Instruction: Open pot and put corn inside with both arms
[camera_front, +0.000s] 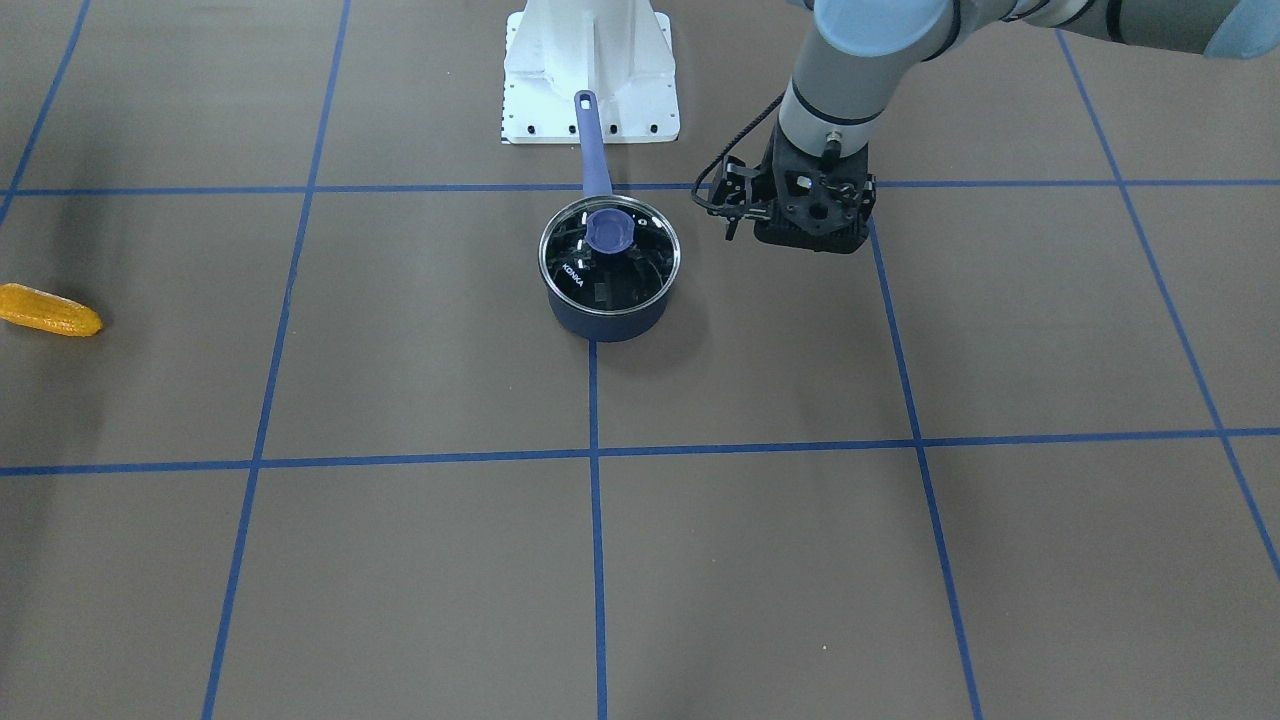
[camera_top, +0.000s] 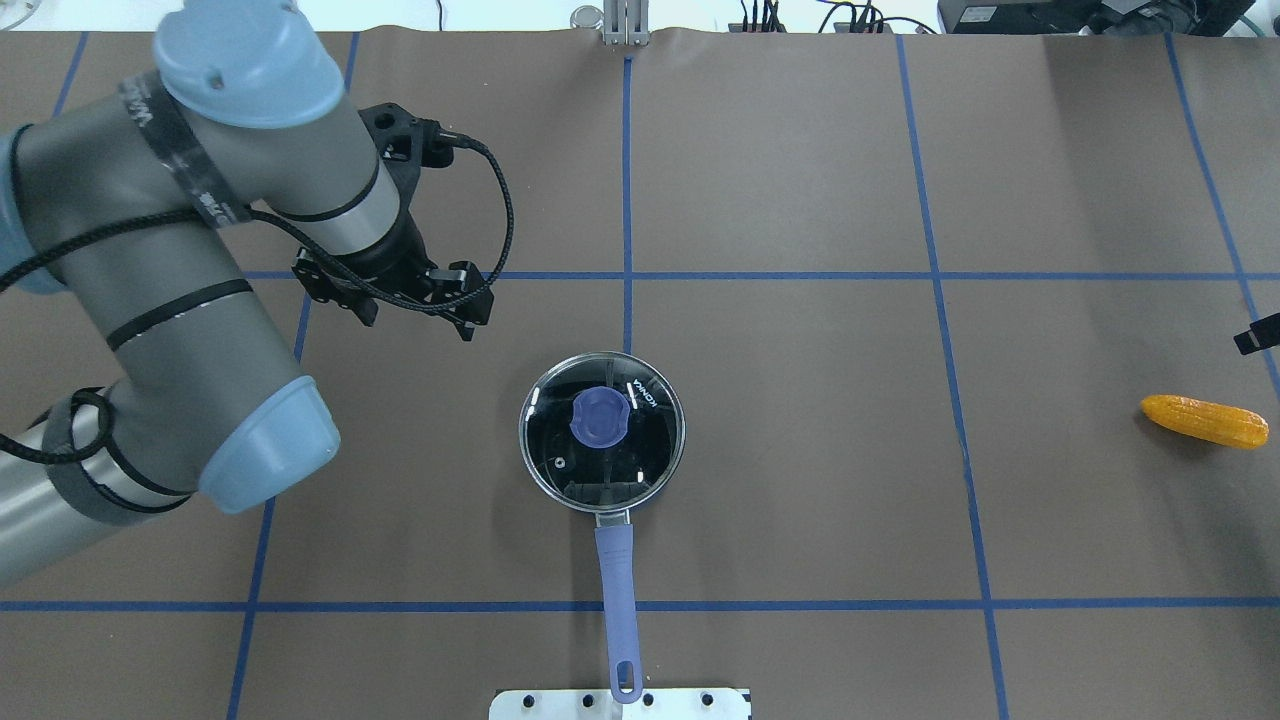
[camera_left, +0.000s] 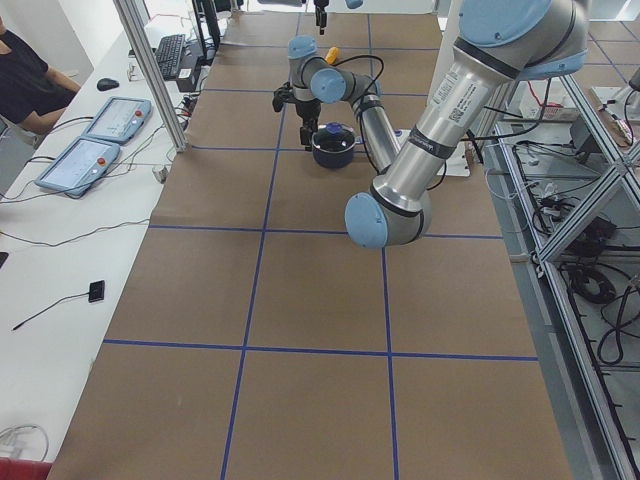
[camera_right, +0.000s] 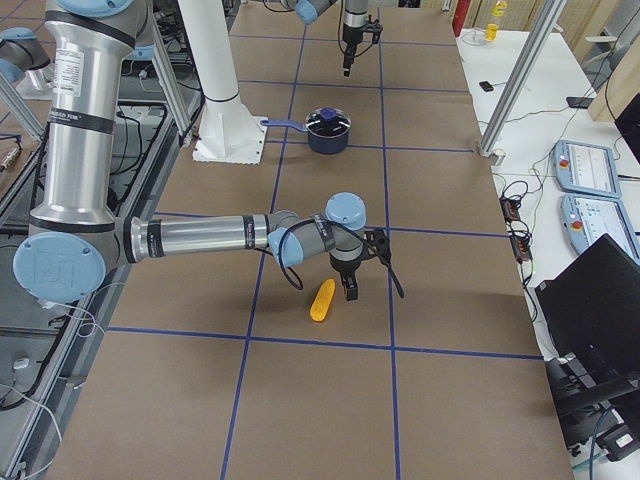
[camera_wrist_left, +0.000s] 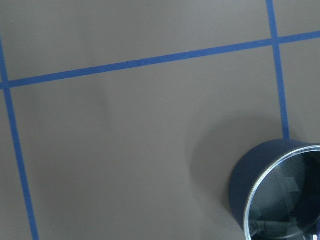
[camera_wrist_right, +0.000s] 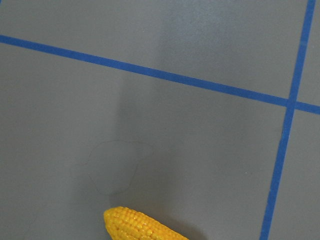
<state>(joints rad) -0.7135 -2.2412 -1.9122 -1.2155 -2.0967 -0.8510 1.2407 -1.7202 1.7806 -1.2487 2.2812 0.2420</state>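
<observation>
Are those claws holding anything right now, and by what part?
Nothing visible: left gripper hangs beside the lidded pot, right gripper beside the corn lying free.

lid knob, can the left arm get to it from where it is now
Probably yes: the left gripper hangs beside the pot, apart from it, with nothing between it and the knob on top.

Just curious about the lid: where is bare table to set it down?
Bare: the wide stretch between the pot and the corn, and the squares beyond the pot. Crowded: between pot and left tool, and by the white base.
</observation>
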